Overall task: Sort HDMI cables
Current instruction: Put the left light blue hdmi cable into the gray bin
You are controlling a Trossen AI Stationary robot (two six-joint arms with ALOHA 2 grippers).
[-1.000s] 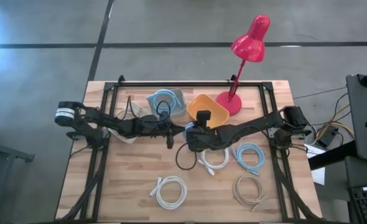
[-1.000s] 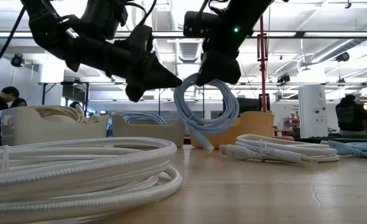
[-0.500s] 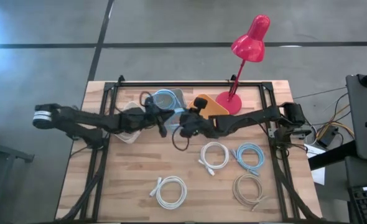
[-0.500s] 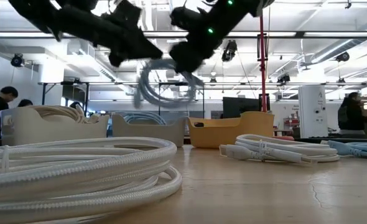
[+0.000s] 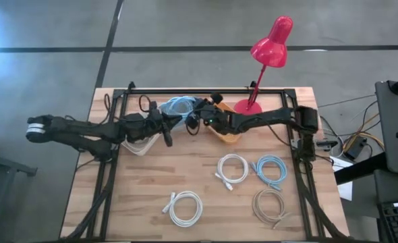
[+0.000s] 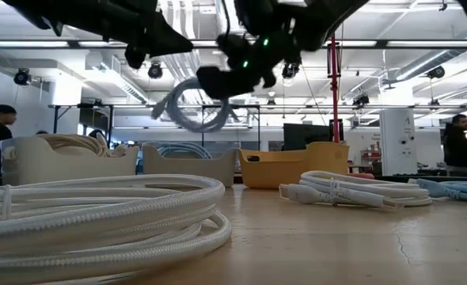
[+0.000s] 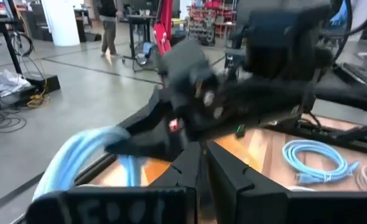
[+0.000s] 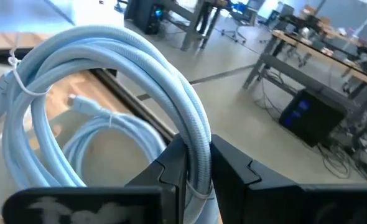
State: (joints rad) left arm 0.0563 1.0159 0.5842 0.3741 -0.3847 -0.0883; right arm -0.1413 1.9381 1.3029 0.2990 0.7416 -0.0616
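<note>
In the middle of the high view, the wooden desk (image 5: pixel 145 182) carries a red lamp (image 5: pixel 266 54) at its far edge, an orange bin (image 5: pixel 227 132) beside the lamp's base, a grey-blue bin (image 5: pixel 175 108) left of that and a beige bin (image 5: pixel 137 144) further left. The right tool (image 5: pixel 193 120) is clamped on a light blue cable coil (image 8: pixel 109 81), holding it in the air over the grey-blue bin, where another light blue coil (image 8: pixel 106 140) already lies. The left tool (image 5: pixel 166 129) hovers just beside it with its fingers pressed together, holding nothing. On the bare desk lie two white coils (image 5: pixel 233 167) (image 5: pixel 185 206), a light blue coil (image 5: pixel 270 169) and a tan coil (image 5: pixel 270 204), all apart from one another.
</note>
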